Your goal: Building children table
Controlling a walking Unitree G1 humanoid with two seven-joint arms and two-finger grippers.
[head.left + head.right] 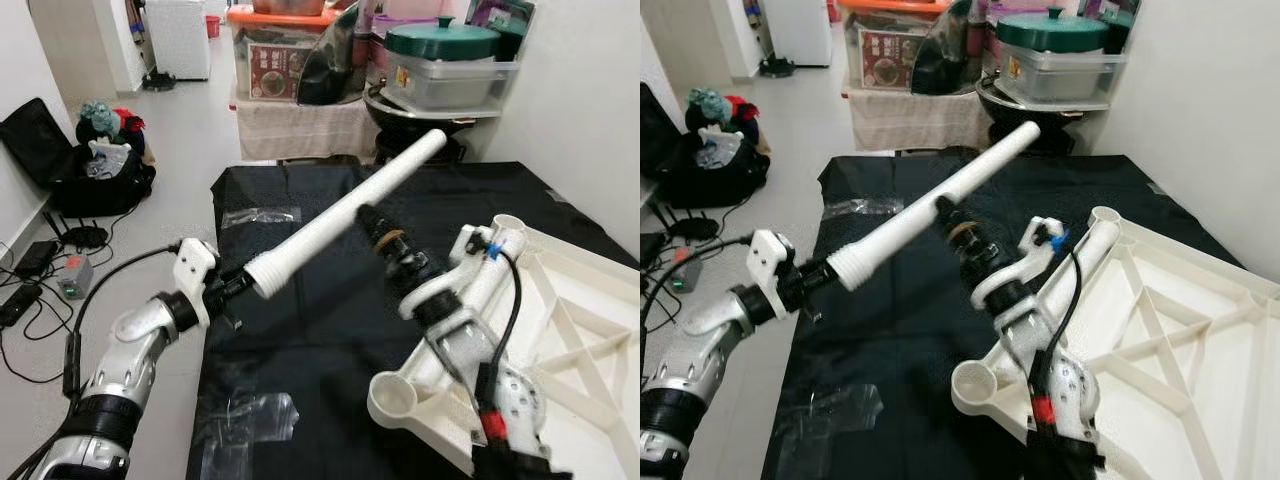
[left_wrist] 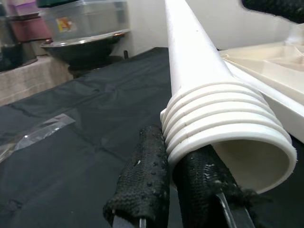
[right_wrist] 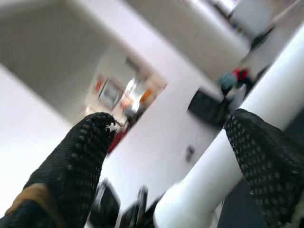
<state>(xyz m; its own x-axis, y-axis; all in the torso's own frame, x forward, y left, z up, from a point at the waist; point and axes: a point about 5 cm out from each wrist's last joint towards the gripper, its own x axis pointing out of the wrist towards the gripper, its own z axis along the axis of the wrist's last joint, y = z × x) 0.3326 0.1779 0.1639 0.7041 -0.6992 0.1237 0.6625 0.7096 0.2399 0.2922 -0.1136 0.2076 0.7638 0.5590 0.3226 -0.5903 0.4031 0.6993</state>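
Left claw (image 1: 243, 284): my fingers (image 2: 142, 190) are clamped on the ribbed, open end of the white table leg (image 1: 345, 215), one finger outside the rim and the other against its mouth.
Table leg: it rises at a slant from my left claw, away from me and to the right, held in the air above the black sheet (image 1: 300, 330); its narrow tip points toward the shelf of lidded tubs (image 1: 445, 70).
Right claw (image 1: 372, 224): my two black fingers (image 3: 80, 156) stand apart with a wide gap; the one nearer the leg lies against its middle, though the blurred wrist view does not settle whether it presses or only touches.
Tabletop (image 1: 590, 330): the white top lies upside down on the right of the sheet, ribs up, with a round socket (image 1: 393, 395) at the near corner and another (image 1: 507, 223) at the far one.
Floor, far left: a black bag (image 1: 90, 160) stuffed with odds and ends, and a tangle of cables (image 1: 40, 290).
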